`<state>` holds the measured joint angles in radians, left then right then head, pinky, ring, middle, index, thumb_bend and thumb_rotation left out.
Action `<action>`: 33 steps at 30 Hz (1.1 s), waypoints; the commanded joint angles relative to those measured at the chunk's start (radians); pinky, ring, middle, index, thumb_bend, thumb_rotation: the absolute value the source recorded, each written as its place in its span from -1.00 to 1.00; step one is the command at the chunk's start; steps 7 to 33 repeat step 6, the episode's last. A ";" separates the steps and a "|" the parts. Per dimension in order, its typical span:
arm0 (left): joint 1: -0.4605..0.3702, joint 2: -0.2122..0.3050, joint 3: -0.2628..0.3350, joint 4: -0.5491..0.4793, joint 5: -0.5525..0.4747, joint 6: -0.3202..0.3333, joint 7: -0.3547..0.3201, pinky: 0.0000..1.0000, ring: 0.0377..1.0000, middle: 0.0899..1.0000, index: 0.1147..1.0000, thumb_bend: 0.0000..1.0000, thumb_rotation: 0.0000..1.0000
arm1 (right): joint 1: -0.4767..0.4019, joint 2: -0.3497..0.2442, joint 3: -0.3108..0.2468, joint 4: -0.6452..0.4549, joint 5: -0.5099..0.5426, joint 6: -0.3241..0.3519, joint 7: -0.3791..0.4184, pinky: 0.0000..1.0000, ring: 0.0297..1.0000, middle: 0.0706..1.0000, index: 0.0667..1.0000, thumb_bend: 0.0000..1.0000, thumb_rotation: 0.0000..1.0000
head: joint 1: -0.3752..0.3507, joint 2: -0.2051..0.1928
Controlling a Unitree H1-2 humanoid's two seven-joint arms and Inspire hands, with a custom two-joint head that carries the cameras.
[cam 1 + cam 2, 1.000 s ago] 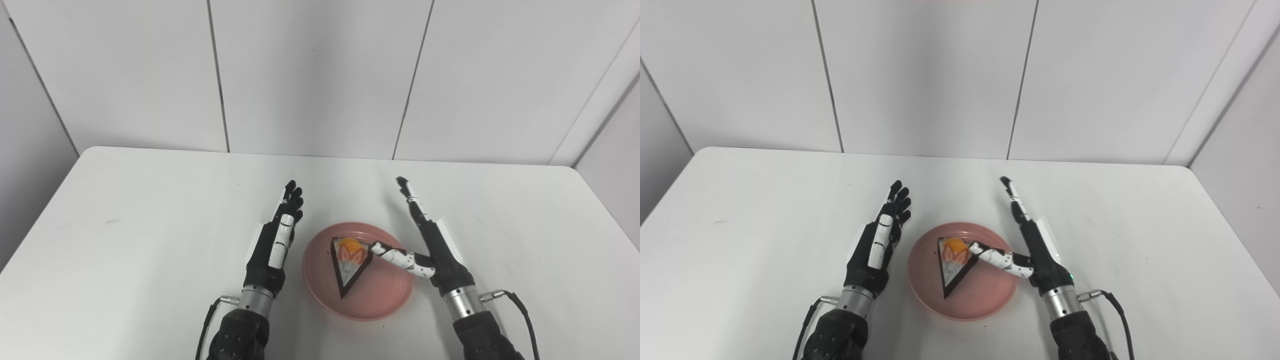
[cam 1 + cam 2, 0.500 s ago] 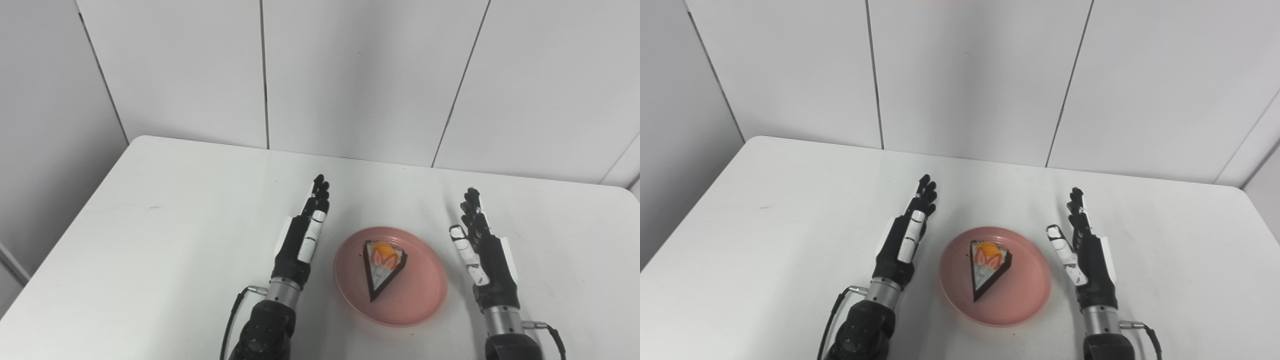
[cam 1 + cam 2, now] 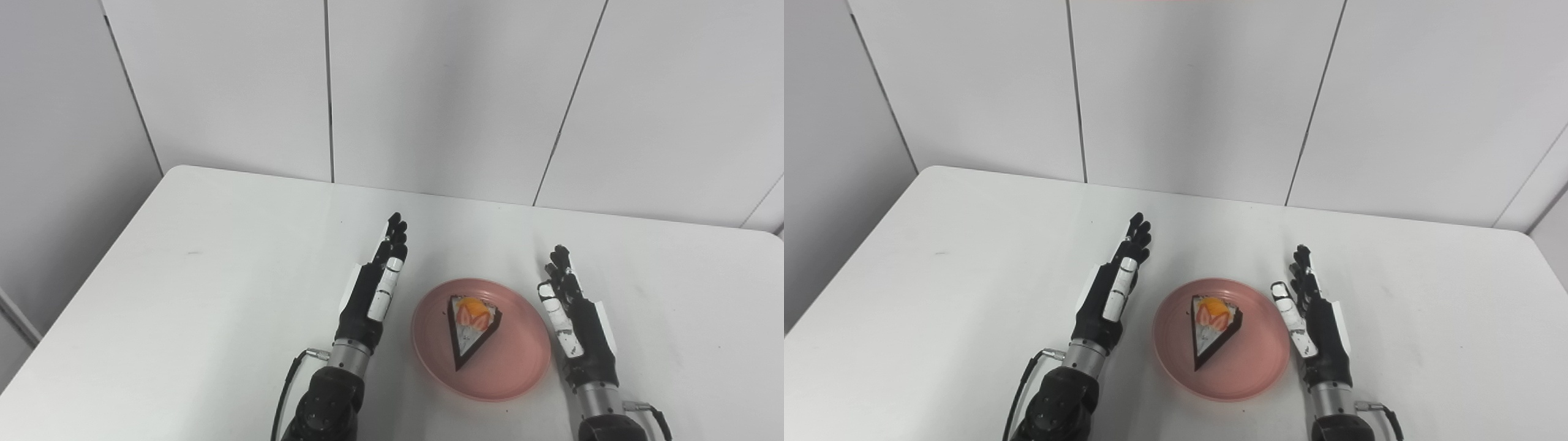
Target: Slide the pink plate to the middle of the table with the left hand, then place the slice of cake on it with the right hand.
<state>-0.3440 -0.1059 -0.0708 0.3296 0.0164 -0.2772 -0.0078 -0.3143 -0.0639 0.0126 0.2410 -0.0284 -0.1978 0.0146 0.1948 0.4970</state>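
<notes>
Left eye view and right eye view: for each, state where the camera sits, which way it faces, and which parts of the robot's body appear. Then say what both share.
Left eye view: on the robot's head, looking down and forward across the white table to the panelled wall; both forearms rise from the bottom edge.
Right eye view: beside it, a little to the right, same aim, same forearms.
Shared: open left hand, open right hand, and the cake slice on the pink plate between them.

Bright, even, diffuse light, faint soft shadows, no glare, sharp focus, slight wide-angle bending at edges.
</notes>
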 commanded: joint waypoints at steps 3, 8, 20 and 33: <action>0.064 0.048 0.010 0.015 -0.005 0.028 -0.023 1.00 1.00 1.00 1.00 0.21 1.00 | -0.008 0.023 -0.003 -0.027 0.010 -0.047 -0.008 1.00 1.00 1.00 1.00 0.14 0.63 | -0.070 0.005; 0.071 0.058 0.018 -0.003 -0.028 0.053 -0.038 1.00 1.00 1.00 1.00 0.17 1.00 | -0.009 0.040 -0.001 -0.023 0.007 -0.050 -0.017 1.00 1.00 1.00 1.00 0.06 0.63 | -0.107 0.006; 0.071 0.058 0.018 -0.003 -0.028 0.053 -0.038 1.00 1.00 1.00 1.00 0.17 1.00 | -0.009 0.040 -0.001 -0.023 0.007 -0.050 -0.017 1.00 1.00 1.00 1.00 0.06 0.63 | -0.107 0.006; 0.071 0.058 0.018 -0.003 -0.028 0.053 -0.038 1.00 1.00 1.00 1.00 0.17 1.00 | -0.009 0.040 -0.001 -0.023 0.007 -0.050 -0.017 1.00 1.00 1.00 1.00 0.06 0.63 | -0.107 0.006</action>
